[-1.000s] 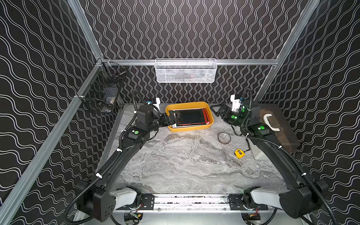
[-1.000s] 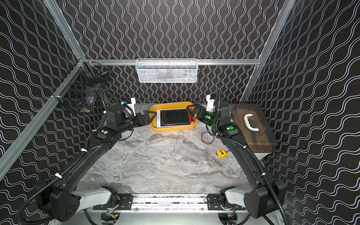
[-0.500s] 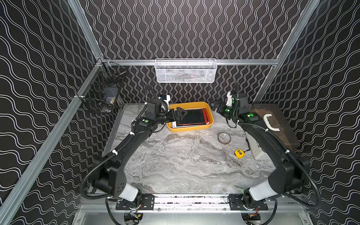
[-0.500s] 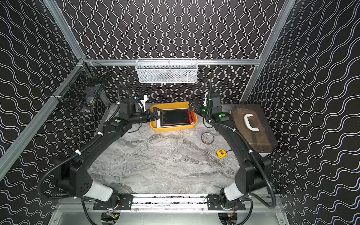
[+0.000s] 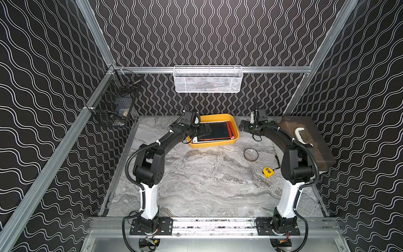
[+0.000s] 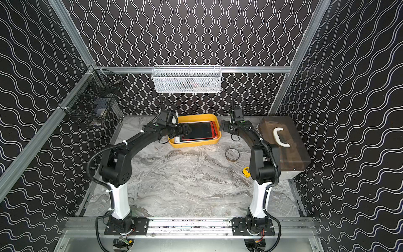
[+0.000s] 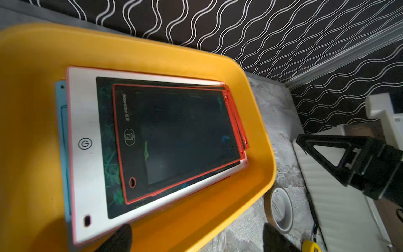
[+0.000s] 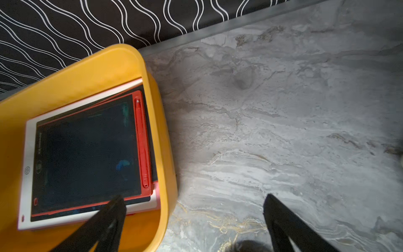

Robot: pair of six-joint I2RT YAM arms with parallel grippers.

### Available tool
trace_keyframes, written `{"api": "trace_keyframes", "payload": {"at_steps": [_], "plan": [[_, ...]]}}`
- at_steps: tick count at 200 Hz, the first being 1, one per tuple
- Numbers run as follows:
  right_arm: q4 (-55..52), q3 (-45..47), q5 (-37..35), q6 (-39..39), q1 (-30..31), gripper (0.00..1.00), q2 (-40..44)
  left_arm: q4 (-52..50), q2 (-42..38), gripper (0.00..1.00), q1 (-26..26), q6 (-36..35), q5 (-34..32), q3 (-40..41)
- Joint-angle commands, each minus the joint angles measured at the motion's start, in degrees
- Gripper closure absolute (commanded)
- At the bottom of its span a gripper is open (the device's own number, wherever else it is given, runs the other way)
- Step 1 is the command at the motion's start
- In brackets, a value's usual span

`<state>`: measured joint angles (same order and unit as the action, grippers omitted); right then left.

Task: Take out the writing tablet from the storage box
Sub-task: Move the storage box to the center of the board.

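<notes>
The storage box (image 5: 214, 144) is a shallow yellow tray with rounded corners, standing at the back of the marble table (image 5: 207, 179) near the rear wall. Inside it lies a stack. On top is the writing tablet (image 7: 181, 139), dark-screened with a thin red frame and a red stylus (image 8: 140, 144) along one edge. It rests on a larger white-framed tablet (image 7: 85, 122). The left gripper (image 5: 205, 131) hangs over the box's left end, above the stack's edge, jaws spread wide and empty. The right gripper (image 5: 242, 126) sits just beside the box's right end, also spread wide and empty.
</notes>
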<state>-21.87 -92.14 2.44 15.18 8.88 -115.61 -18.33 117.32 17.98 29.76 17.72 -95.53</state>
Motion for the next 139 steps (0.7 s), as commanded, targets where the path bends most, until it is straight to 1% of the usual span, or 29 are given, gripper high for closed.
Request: {"api": "trace_keyframes", "payload": {"at_steps": [1, 13, 21, 41, 65, 86, 102, 117, 139], "plan": [[2.0, -0.2, 3.6, -0.9, -0.1, 0.0, -3.6, -1.1, 4.9, 0.03, -0.1, -0.7, -1.3, -3.8], [1.4, -2.0, 5.0, -0.3, 0.0, 0.0, -5.8, -1.5, 7.1, 0.04, 0.0, -0.1, -2.3, -5.7], [1.4, -3.0, 6.2, 0.2, -0.1, 0.03, -7.0, -1.5, 8.0, 0.04, 0.0, 0.0, -3.6, -6.1], [2.3, -4.3, 6.7, 1.5, -0.1, 0.08, -9.1, -1.9, 9.2, 0.03, -0.5, 0.1, -6.1, -6.8], [1.5, -5.8, 5.2, 1.8, 0.2, 0.15, -11.7, -0.2, 10.6, 0.03, -1.9, 1.8, -4.4, -5.9], [2.2, -5.1, 3.6, 1.8, 0.7, 0.2, -12.4, 1.1, 10.8, 0.03, -2.7, 2.8, -4.0, -5.4], [2.4, -4.7, 1.9, 1.5, 1.3, 0.3, -12.5, 0.7, 11.3, 0.03, -3.1, 2.6, -4.1, -6.0], [1.8, -4.8, 1.5, 1.3, 1.8, 0.48, -12.5, 0.9, 11.7, 0.03, -3.4, 3.1, -3.5, -5.9], [-0.8, -5.6, 1.5, 1.7, 2.7, 0.64, -11.8, 0.8, 11.8, 0.03, -3.6, 3.2, -3.2, -5.8]]}}
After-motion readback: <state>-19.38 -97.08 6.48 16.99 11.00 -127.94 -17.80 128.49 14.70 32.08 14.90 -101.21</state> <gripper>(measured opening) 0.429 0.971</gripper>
